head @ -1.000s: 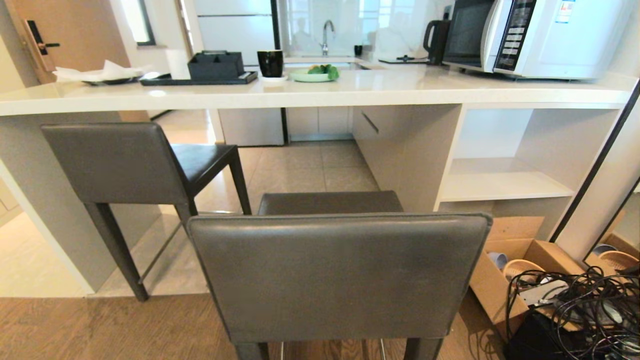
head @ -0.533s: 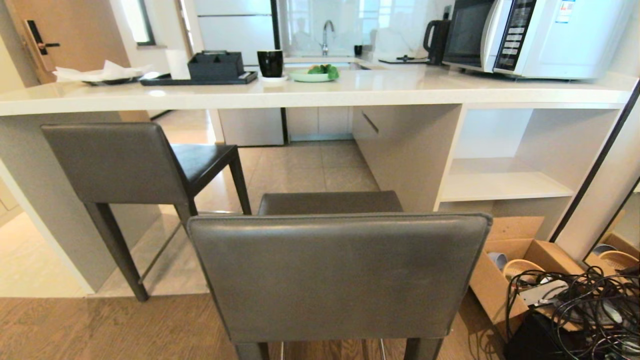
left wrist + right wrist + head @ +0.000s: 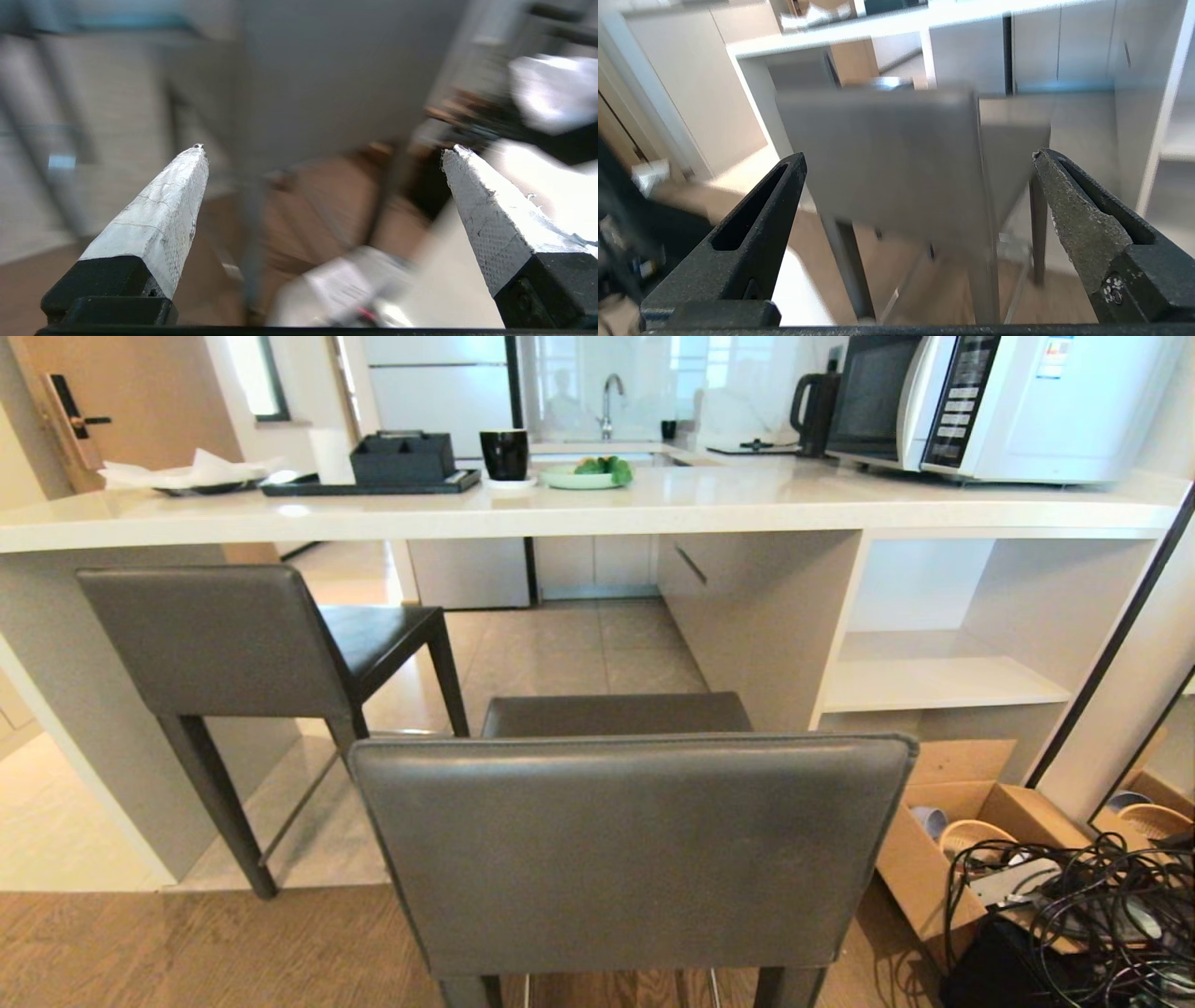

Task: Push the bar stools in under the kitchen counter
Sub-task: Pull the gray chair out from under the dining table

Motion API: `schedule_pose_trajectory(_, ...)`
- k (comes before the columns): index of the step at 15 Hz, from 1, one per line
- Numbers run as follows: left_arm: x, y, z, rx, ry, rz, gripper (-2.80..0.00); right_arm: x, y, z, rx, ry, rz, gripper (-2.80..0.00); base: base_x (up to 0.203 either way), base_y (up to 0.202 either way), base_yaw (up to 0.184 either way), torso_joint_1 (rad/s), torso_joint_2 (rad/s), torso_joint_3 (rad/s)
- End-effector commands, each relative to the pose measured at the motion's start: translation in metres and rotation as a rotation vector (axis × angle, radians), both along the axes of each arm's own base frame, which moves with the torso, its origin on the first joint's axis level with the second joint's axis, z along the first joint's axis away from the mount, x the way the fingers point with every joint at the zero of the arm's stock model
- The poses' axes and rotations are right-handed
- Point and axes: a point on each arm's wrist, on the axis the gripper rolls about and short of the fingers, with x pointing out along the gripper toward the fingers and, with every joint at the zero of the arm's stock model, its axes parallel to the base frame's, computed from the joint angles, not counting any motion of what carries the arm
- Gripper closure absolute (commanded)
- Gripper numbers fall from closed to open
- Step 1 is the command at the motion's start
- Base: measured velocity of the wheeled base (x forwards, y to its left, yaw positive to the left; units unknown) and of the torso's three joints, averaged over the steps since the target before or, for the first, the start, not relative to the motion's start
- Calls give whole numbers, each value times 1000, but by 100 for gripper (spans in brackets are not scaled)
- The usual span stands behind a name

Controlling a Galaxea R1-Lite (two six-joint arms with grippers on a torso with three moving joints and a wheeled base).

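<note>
From the head view nothing has shifted over the last second: the near bar stool stands out from the counter, the far stool half under, so pushing hasn't begun. Open floor lies ahead beneath the slab. Left tool gapes empty. Right tool stands apart, facing a stool's backrest.

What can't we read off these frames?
- Near grey leather bar stool: legs and footrest cut off by the head view's bottom edge; its backrest hides most of the seat.
- Left wrist view: background smeared by blur; open left gripper faces nothing identifiable.
- Both arms: outside head view.
- White microwave: panel labels too small.
</note>
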Motion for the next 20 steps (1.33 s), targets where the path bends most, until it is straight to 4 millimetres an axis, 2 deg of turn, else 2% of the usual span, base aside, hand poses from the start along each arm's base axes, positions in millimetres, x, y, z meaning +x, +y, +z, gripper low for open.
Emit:
schedule_pose_trajectory(1, 11, 3, -11, 23, -31, 148, -280, -18, 0, -25, -19, 8, -7, -280, 0, 0, 0, 0, 0, 0)
schedule_pose_trajectory(3, 14, 5, -13, 41, -44, 266, -280, -14, -2, -35, -40, 44, -101, -280, 0, 0, 0, 0, 0, 0)
schedule_pose_trajectory(5, 15, 8, -15, 51, -31, 401, -280, -2, -4, -51, -122, 72, -217, -280, 0, 0, 0, 0, 0, 0)
schedule_pose_trajectory(6, 18, 10, -24, 78, -1, 448, -280, 6, -5, -60, -160, 95, -295, -280, 0, 0, 0, 0, 0, 0)
schedule_pose_trajectory(10, 32, 10, -53, 193, 18, 489, -280, 21, -9, -77, -175, 109, -466, -280, 0, 0, 0, 0, 0, 0)
schedule_pose_trajectory(13, 33, 11, -54, 203, -4, 508, -280, 40, -12, -105, -171, 138, -592, -280, 0, 0, 0, 0, 0, 0)
schedule_pose_trajectory(14, 33, 11, -54, 205, -5, 507, -280, 46, -12, -114, -178, 107, -613, -280, 0, 0, 0, 0, 0, 0)
schedule_pose_trajectory(16, 33, 11, -54, 187, 2, 513, -280, 50, -12, -118, -192, 50, -638, -280, 0, 0, 0, 0, 0, 0)
schedule_pose_trajectory(20, 33, 11, -53, 209, -5, 510, -280, 50, -11, -126, -95, 175, -574, -280, 0, 0, 0, 0, 0, 0)
